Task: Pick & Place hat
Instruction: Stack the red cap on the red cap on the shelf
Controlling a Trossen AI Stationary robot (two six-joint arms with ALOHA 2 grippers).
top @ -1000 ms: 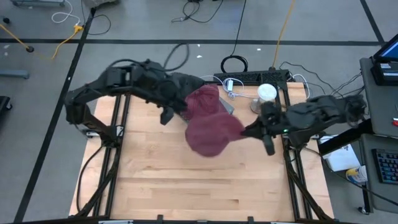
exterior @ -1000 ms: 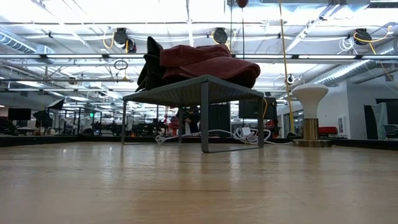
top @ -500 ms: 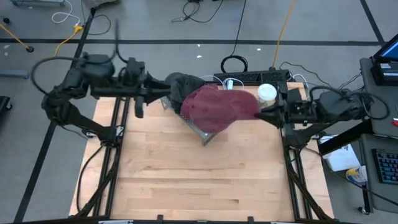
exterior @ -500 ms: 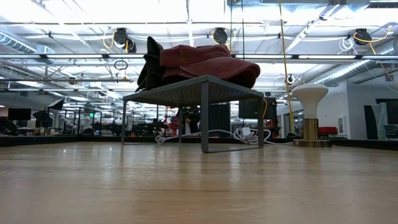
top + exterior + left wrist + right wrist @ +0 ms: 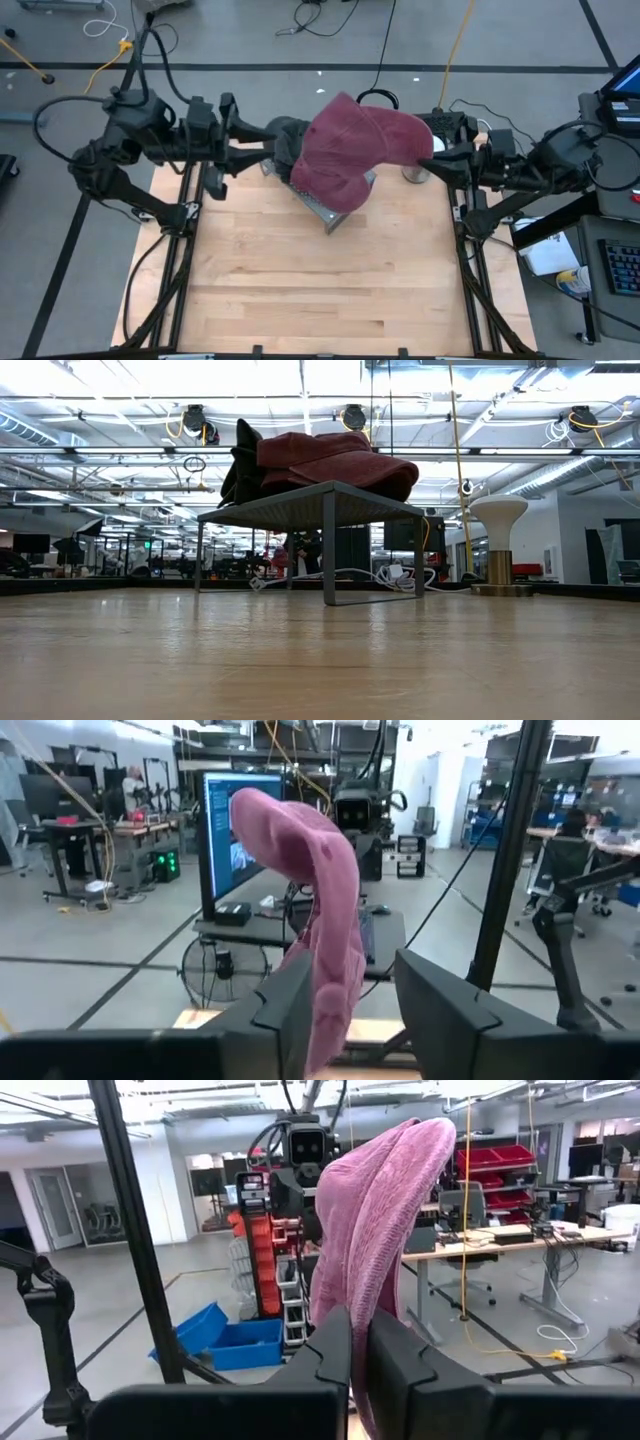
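The maroon cloth hat (image 5: 355, 150) looks soft, light and floppy. The right gripper (image 5: 358, 1355) fingers pinch its edge; the left gripper (image 5: 345, 995) fingers stand spread beside it.

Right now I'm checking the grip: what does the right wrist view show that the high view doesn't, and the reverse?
Only the right wrist view: the right gripper is shut on the hat, with cloth pinched between its fingers and the rest rising above them. It also shows blue bins on the floor beyond.

Only the high view: the table, the rack below the hat, a dark hat at the rack's far end, and the left gripper beside that one.

Both: the hat, held at its edge by the right gripper.
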